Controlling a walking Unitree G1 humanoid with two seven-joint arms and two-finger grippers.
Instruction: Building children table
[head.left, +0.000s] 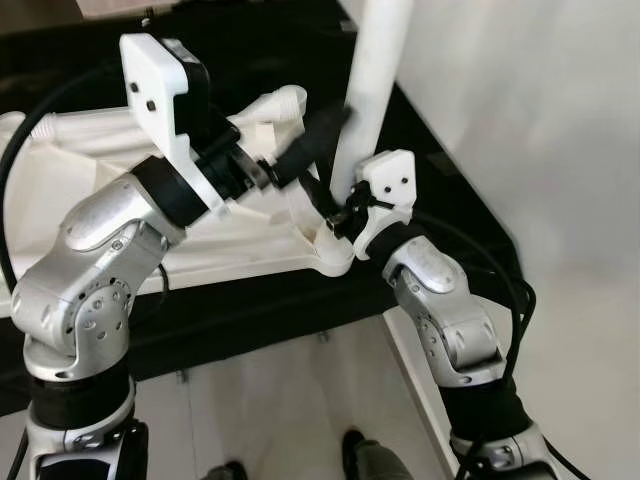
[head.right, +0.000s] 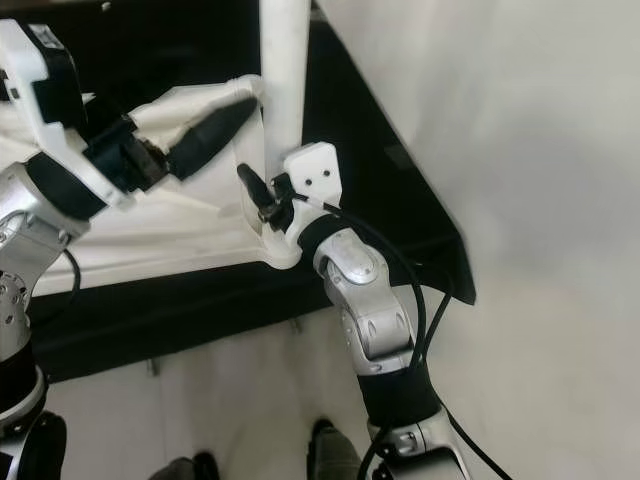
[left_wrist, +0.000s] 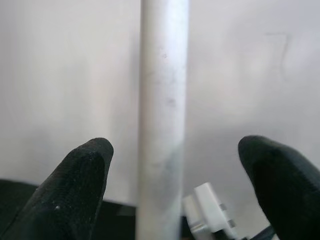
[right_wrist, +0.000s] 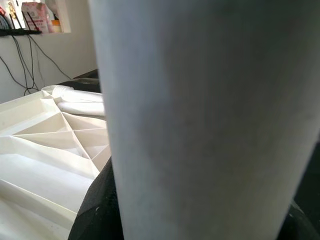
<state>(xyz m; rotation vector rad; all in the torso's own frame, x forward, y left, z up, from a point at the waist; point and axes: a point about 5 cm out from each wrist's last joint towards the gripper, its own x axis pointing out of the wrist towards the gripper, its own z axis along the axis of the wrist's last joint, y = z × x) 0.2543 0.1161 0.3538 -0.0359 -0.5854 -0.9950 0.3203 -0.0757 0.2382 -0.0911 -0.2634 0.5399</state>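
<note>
A white ribbed tabletop (head.left: 100, 170) lies upside down on a black surface (head.left: 250, 300). A white table leg (head.left: 375, 80) stands upright in its near right corner socket (head.left: 335, 255). My left gripper (head.left: 345, 115) reaches in from the left at mid height. It is open, and its black fingertips (left_wrist: 75, 185) stand on either side of the leg (left_wrist: 162, 120) with gaps. My right gripper (head.right: 265, 195) is low at the leg's base, shut on the leg (right_wrist: 200, 125), with black fingers (right_wrist: 97, 210) pressed to its sides.
Another white leg (head.left: 280, 100) lies across the far part of the tabletop. A pale wall (head.left: 520, 120) rises close on the right. Light floor (head.left: 280, 400) is below the black surface's near edge, with dark feet (head.left: 350, 445) at the bottom.
</note>
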